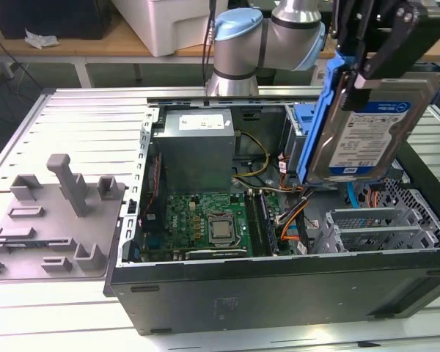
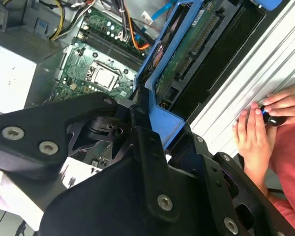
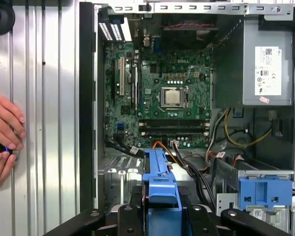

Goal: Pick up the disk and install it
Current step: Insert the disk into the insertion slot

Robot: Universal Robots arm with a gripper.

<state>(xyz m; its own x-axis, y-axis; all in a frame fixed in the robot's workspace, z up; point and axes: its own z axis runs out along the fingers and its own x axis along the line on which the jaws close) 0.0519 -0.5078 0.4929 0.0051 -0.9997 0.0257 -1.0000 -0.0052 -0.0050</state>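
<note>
In the exterior view the end effector [image 1: 378, 66] is clenched on the disk [image 1: 359, 136] and holds it in the air, tilted, label facing the camera and blue rail along one long edge. Below the end effector lies the open case [image 1: 279, 286], on its side on the slatted tabletop [image 1: 81, 117]. Inside it are the motherboard [image 1: 205, 220], the power supply [image 1: 194, 147] and, almost under the disk, the drive cage [image 1: 374, 231]. Well away from the end effector, beside the case, sits a grey fixture [image 1: 66, 191].

In the second wrist view the black fingers [image 2: 142, 147] grip the disk's blue rail, and the green motherboard down in the case is visible. Off to one side, outside the case, a person's hand [image 2: 253, 137] rests on the tabletop, seemingly over a small dark object.

In the first wrist view the rail juts out from the end effector over the case's interior. The motherboard is further out, and a blue bracket [image 3: 264, 191] is nearby.
</note>
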